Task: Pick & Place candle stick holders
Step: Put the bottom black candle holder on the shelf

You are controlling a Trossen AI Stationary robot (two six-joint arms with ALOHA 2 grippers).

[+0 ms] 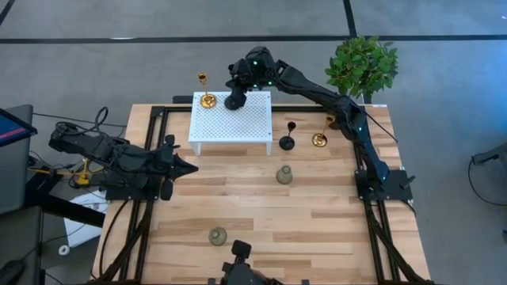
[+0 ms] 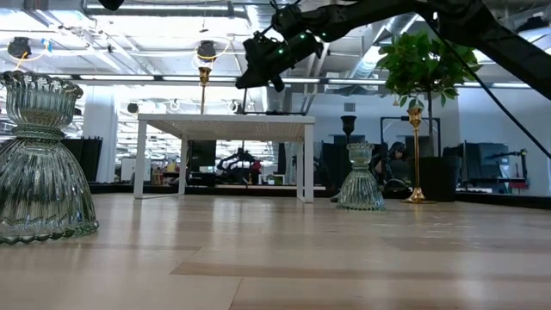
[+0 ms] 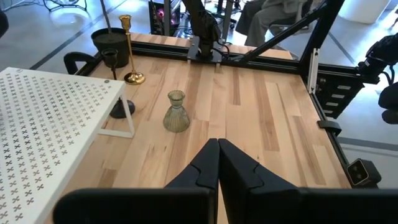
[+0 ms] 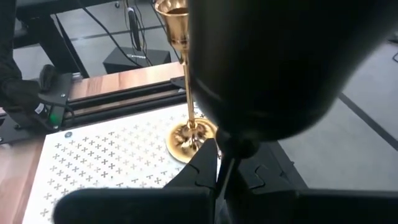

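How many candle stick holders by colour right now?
Gold holders: 2
Black holders: 2, one of them in the right gripper
Grey-green holders: 2
Total: 6

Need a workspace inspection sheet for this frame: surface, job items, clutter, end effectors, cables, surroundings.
Surface: wooden table carrying a white perforated riser.
Job's things: gold holder on riser; held black holder over the riser; second black holder and second gold holder on the table beside the riser; two grey-green holders on open wood.
Clutter: nothing seen on the table.
End effectors: right end effector shut on the held black holder's stem; left end effector shut, empty, at the table's left edge.
Cables: loose cables behind the left arm, off the table.
Surroundings: potted plant at the far right corner; screen at left.
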